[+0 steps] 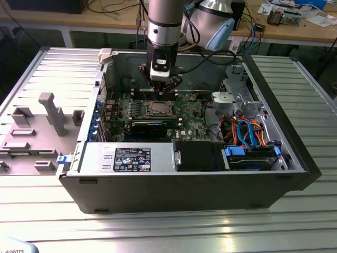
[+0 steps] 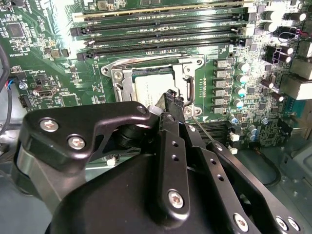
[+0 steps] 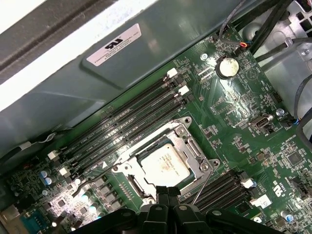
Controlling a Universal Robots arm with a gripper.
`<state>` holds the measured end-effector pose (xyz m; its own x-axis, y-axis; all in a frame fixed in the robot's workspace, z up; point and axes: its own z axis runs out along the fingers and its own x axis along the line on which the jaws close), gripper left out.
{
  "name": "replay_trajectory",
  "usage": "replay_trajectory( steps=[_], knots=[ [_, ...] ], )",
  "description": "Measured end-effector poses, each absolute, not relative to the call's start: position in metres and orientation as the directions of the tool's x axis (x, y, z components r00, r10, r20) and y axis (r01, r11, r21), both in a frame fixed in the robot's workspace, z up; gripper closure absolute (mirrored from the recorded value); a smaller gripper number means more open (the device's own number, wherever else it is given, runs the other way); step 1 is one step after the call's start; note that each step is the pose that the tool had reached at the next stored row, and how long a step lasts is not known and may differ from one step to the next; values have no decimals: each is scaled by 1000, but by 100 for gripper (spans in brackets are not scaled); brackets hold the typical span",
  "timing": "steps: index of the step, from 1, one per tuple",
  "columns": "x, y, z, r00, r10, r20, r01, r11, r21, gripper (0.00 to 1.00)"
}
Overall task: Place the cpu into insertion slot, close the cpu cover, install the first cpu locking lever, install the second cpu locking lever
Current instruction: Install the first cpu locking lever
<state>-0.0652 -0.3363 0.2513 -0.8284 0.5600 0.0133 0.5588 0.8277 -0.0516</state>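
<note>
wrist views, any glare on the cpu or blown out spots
In the first wrist view the cpu top glares pale and the case wall's upper edge is blown out white; in the second wrist view the cpu shines bright, a washed-out patch sits by the memory slots, and the gripper body shades the board below.

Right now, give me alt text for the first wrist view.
A silver-grey square cpu sits in the metal-rimmed insertion slot on a green circuit board, with the thin silvery cpu cover closed around it. The black gripper is beside the socket's edge; long black memory slots run alongside.
</note>
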Motion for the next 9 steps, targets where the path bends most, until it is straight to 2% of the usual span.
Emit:
replay_trajectory(
  steps=[9],
  knots=[
    [-65,-336,251,-831,556,13,555,830,-52,89]
  ],
)
